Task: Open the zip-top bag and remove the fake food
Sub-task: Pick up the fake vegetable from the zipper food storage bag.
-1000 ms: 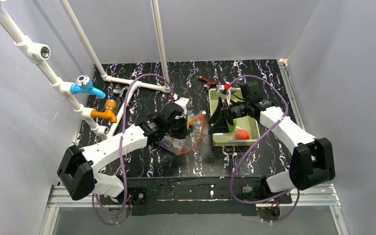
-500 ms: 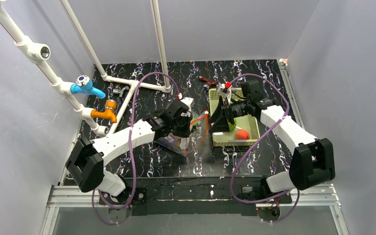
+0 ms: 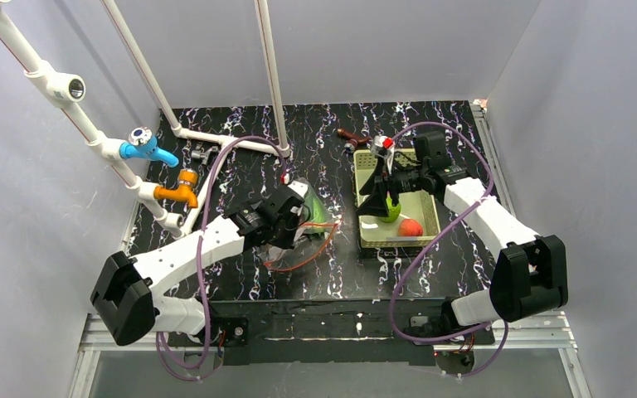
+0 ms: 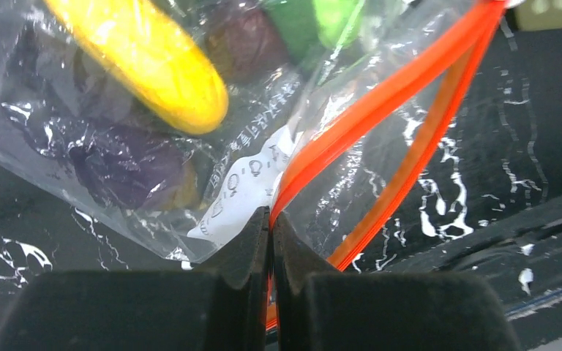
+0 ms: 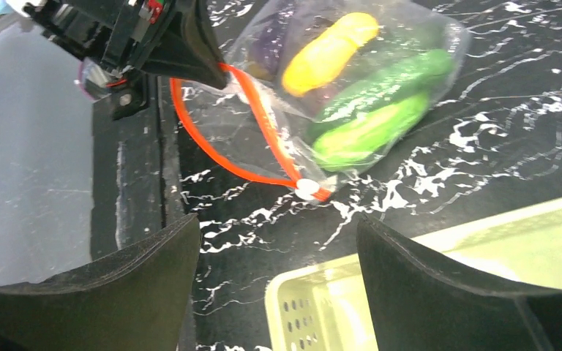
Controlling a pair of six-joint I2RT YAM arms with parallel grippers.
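The left gripper [image 4: 271, 223] has its black fingers pressed together on the red-orange zipper strip [image 4: 380, 102] of the clear crinkly zip-top bag [image 4: 249, 183], pinching it at one corner. Past the fingertips the strip's two tracks part and the mouth gapes. Inside lie a yellow plastic piece [image 4: 146, 58], a purple plastic eggplant [image 4: 117, 157] and a green plastic cucumber [image 5: 380, 110]. The bag lies on the black marbled table [image 3: 340, 274], left of the yellow-green perforated plastic basket [image 5: 315, 307]. The right gripper [image 5: 276, 234] hovers over the basket's edge, fingers spread wide and holding nothing, with the bag beyond them, untouched. A green round plastic fruit [image 3: 392, 213] and a red-orange plastic tomato [image 3: 411, 227] sit in the basket.
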